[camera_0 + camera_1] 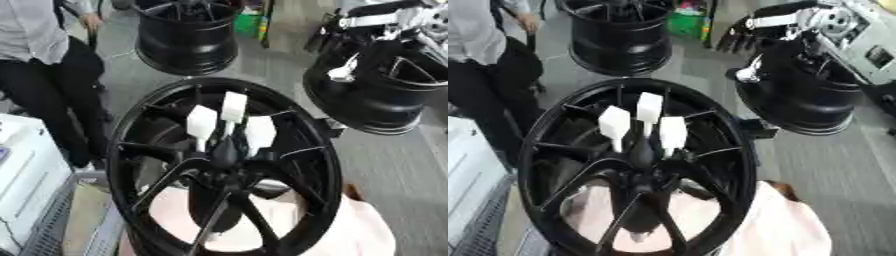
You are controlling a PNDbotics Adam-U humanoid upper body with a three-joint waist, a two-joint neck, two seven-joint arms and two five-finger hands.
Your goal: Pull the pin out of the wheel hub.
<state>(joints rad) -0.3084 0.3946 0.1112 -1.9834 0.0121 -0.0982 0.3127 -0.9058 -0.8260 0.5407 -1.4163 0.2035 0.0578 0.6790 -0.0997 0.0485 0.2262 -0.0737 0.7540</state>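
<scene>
The grey floor (411,165) carries everything here. The robot's right hand (750,30) shows at the upper right of the right eye view, whether curled or straight I cannot tell. Directly under that hand a black wheel (807,100) lies flat on the floor. Well to the hand's left, at the far edge, a second black wheel (619,42) rests the same way. Nearer and lower than the hand, the large wheel hub (223,167) lies flat on a pale pink cloth (789,230).
</scene>
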